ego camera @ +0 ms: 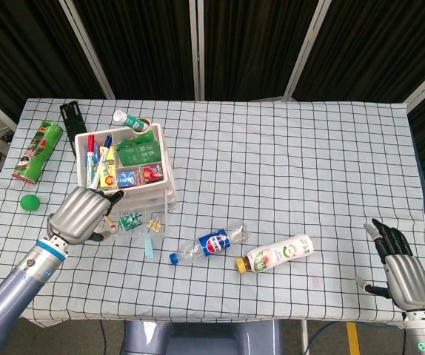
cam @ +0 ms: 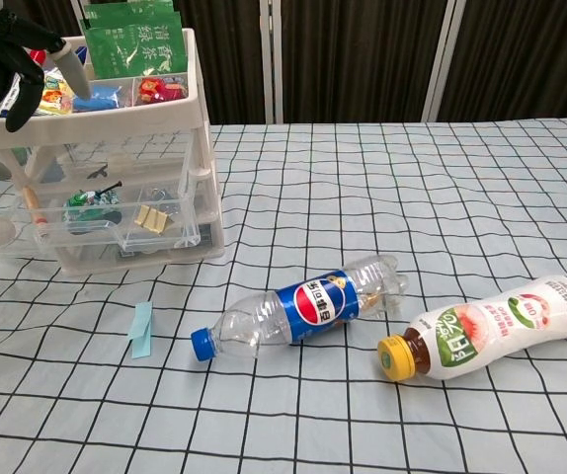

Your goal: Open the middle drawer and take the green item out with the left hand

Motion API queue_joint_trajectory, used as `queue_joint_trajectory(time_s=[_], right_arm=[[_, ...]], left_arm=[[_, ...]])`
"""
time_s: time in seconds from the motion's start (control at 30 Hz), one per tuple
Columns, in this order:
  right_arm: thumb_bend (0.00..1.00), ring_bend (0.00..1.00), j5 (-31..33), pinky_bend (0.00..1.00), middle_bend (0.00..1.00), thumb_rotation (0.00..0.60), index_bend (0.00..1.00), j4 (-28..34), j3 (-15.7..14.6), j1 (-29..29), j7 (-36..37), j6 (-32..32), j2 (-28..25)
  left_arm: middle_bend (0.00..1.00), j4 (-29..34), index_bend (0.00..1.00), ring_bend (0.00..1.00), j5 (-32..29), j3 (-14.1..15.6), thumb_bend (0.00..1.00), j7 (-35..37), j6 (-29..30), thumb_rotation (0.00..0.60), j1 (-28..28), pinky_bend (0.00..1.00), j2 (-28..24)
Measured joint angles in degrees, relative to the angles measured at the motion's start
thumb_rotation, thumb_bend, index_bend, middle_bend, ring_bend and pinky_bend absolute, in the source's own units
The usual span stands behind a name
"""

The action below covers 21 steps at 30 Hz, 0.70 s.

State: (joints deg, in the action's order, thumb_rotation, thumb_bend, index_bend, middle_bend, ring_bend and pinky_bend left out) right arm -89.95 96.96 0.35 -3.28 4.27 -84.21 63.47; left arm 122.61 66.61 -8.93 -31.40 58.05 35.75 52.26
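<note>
Two hands share this table, but only one is at work. The left hand (ego camera: 85, 213), fingers loosely spread and holding nothing, hovers over the outer end of the middle drawer (cam: 86, 235), apparently lined up to reach down into it; the chest view catches only its dark fingertips (cam: 15, 77) at the top left. That clear drawer stands pulled out toward the table's front edge, which leaves its contents open from above. The green item (cam: 92, 203) lies inside, in the compartment beside some small yellow clips (cam: 152, 216), just clear of the fingers. The drawer unit (ego camera: 169, 194) sits near the table's left side, its top tray crowded with pens and packets. A Pepsi bottle (ego camera: 211, 243) and a peach drink bottle (ego camera: 275, 254) lie on their sides near the front edge, well apart from the drawer. The right hand (ego camera: 403, 269) rests idle at the front right corner, fingers straight and apart, gripping nothing.
</note>
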Motion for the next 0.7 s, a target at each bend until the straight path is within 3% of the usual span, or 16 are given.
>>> queue_joint_trajectory(time_s=[0.2, 0.53, 0.7], right_arm=[[0.04, 0.00, -0.02, 0.00, 0.00, 0.600, 0.00, -0.03, -0.02, -0.01, -0.30, 0.02, 0.12], [0.04, 0.00, 0.30, 0.00, 0.00, 0.600, 0.00, -0.22, 0.12, -0.10, -0.29, 0.21, 0.24], [0.04, 0.00, 0.11, 0.00, 0.00, 0.600, 0.00, -0.24, 0.21, -0.02, -0.03, -0.24, 0.24]], left_arm=[[0.60, -2.08, 0.41, 0.57, -0.87, 0.34, 0.00, -3.28, -0.18, 0.600, 2.25, 0.62, 1.93], [0.80, -5.57, 0.48, 0.72, -0.75, 1.07, 0.00, -6.81, -1.11, 0.600, 5.31, 0.70, 4.47], [0.82, -6.08, 0.48, 0.74, -1.12, 1.57, 0.00, -7.26, -2.32, 0.600, 6.45, 0.72, 4.92]])
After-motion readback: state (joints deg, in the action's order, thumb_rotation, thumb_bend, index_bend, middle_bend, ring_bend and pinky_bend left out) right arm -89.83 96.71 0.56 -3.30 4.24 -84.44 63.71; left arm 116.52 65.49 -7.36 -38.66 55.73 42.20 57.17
